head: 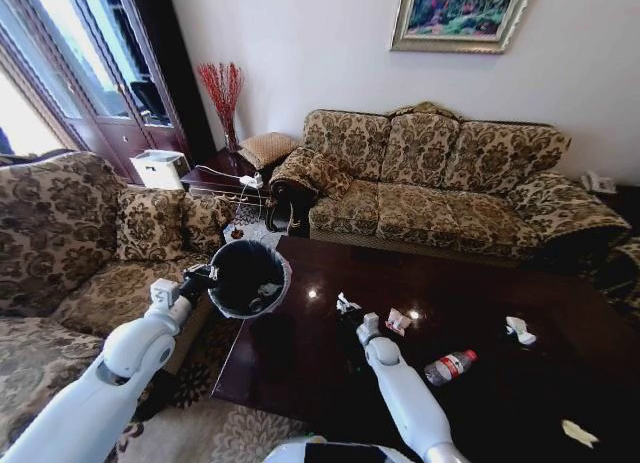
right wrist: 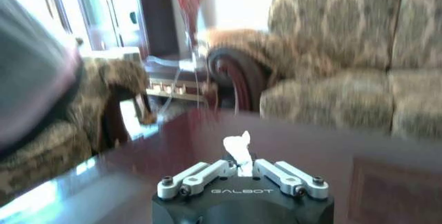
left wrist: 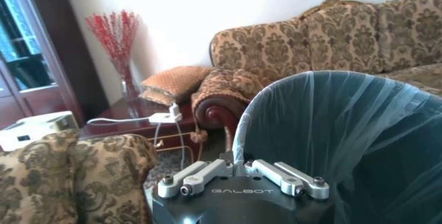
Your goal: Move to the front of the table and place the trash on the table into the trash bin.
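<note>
My left gripper (head: pixel 203 276) is shut on the rim of the trash bin (head: pixel 247 278), a dark bin with a clear liner, held up at the left end of the table (head: pixel 300 358). In the left wrist view the left gripper (left wrist: pixel 236 169) pinches the trash bin's liner edge (left wrist: pixel 345 141). My right gripper (head: pixel 352 318) is shut on a crumpled white paper wad (head: pixel 345 304) just above the tabletop, right of the bin. The right wrist view shows that wad (right wrist: pixel 238 148) sticking up from the closed right gripper (right wrist: pixel 240 171). A red-and-white wrapper (head: pixel 398 321), a clear bottle (head: pixel 450 366) and white paper wads (head: pixel 520 330) lie on the table.
A patterned sofa (head: pixel 450 178) stands behind the table and an armchair (head: pixel 70 243) to its left. A side table (head: pixel 228 173) with a vase of red twigs fills the corner. Another white scrap (head: pixel 578 433) lies near the table's front right.
</note>
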